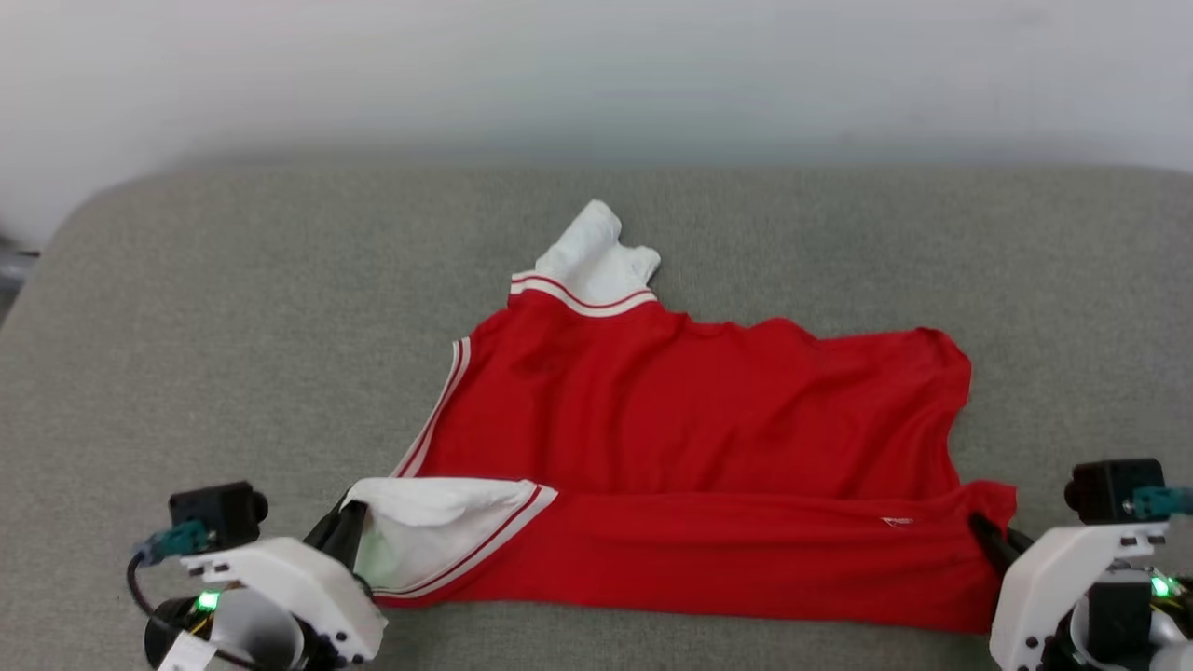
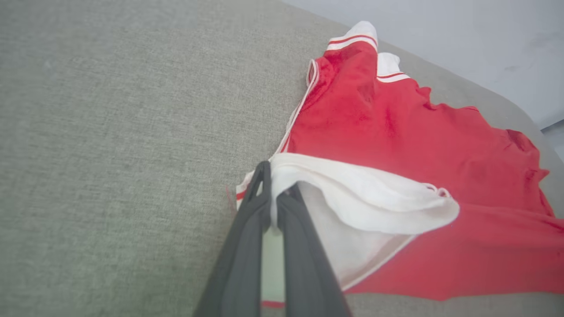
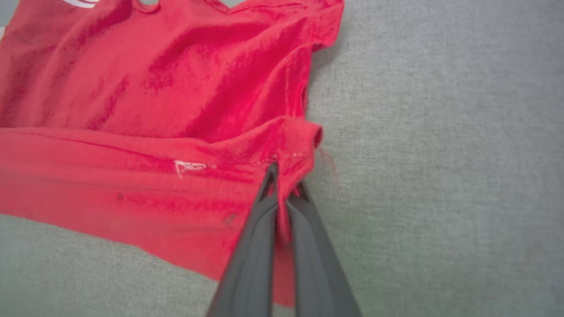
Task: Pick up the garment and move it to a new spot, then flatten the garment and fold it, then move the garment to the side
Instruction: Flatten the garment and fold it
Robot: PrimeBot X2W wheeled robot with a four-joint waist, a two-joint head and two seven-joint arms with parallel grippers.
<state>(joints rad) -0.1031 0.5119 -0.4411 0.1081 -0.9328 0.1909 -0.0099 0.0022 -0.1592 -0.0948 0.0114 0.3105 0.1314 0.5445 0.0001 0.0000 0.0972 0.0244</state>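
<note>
From the head camera we see the garment (image 1: pixel 690 438) whole. It is red and spread crosswise on the grey woven cushion (image 1: pixel 186 326), with its near edge folded over into a long band and one white sleeve (image 1: pixel 596 256) bunched at the far side. The left wrist camera brings out the pinch: our left gripper (image 2: pixel 274 189) is clamped tight on the near-left sleeve (image 2: pixel 365 198), soft cloth caught between the dark fingers. The cuff gapes beside it, edged in red-and-white trim. Our right gripper (image 3: pixel 282 185) is likewise closed on a puckered fold of the red hem at the near-right corner. Its camera resolves a small white stitched mark (image 3: pixel 189 167), a mere speck from the head. The cushion's far corners are rounded, and bare fabric lies broad to the left, right and far side, up to a pale wall (image 1: pixel 596 75).
</note>
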